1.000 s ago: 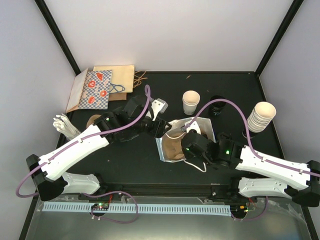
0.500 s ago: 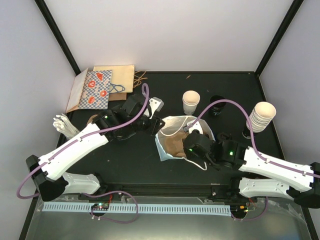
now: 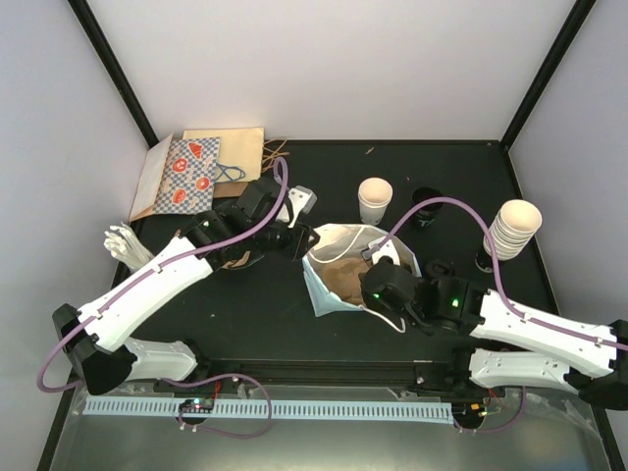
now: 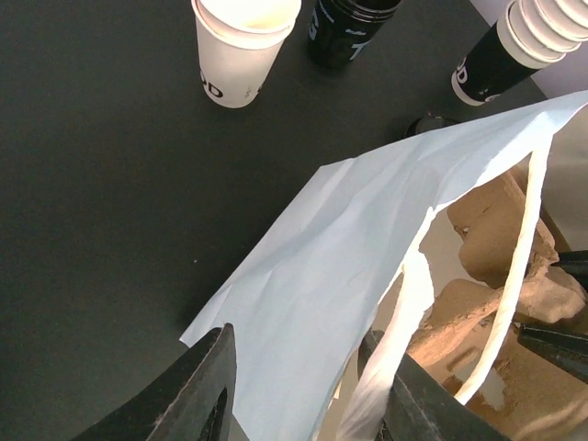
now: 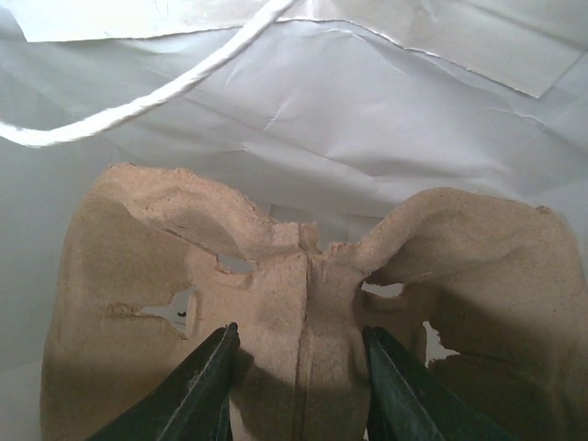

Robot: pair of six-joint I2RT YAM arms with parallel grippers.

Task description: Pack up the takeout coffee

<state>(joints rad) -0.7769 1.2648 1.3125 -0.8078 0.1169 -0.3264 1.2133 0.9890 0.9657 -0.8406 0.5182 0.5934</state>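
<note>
Standing on the black table (image 3: 265, 314), the blue bag (image 3: 322, 294) gapes open with the brown carrier (image 3: 343, 283) inside. The right end effector (image 5: 296, 367) is clamped on the carrier's middle ridge; the left end effector (image 4: 303, 377) straddles the bag's wall — gripping or not, I cannot tell. One open-topped cup (image 3: 375, 199) stands on the table behind the bag — outside it.

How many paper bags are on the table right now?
3. The light blue bag sits open in the middle, the checkered bag lies flat at the back left, and the brown bag lies flat partly under it. Another may lie hidden beneath the checkered one.
</note>
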